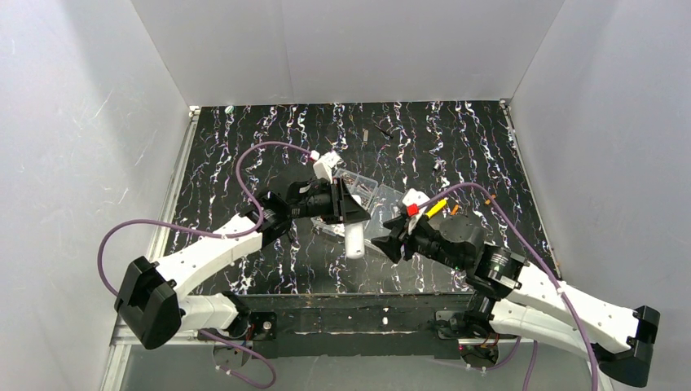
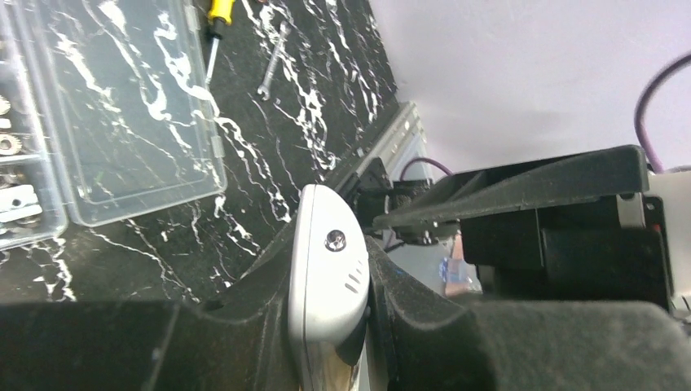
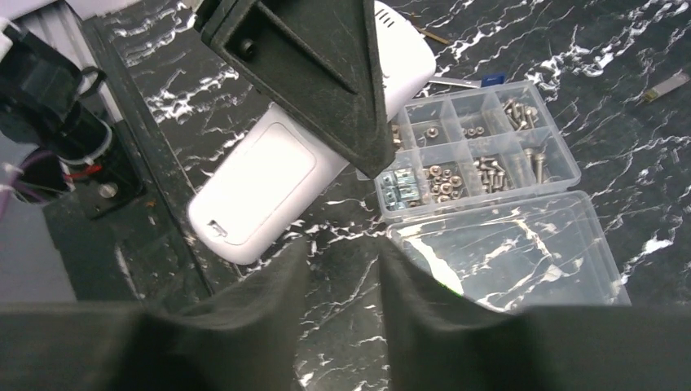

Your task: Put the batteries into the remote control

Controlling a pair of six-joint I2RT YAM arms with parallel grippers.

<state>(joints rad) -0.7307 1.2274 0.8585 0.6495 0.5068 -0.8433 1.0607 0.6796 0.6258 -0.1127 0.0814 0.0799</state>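
Observation:
The remote control (image 1: 355,241) is a slim white handset held above the dark marbled table, its free end pointing toward the near edge. My left gripper (image 1: 349,213) is shut on it, black fingers (image 2: 244,326) pressing both long sides of the remote control (image 2: 324,277). In the right wrist view the remote control (image 3: 265,187) shows its smooth rear panel. My right gripper (image 3: 342,252) hovers just to the right of it, open, with only table between its fingers. My right gripper (image 1: 393,241) touches nothing. The batteries are out of view.
An open clear screw box (image 3: 477,147) with its lid (image 3: 513,257) flat lies behind the remote. Beyond the box lie a yellow-handled screwdriver (image 2: 217,11) and a small wrench (image 2: 275,61). Grey walls close in three sides. The table's metal edge (image 2: 391,147) runs close by.

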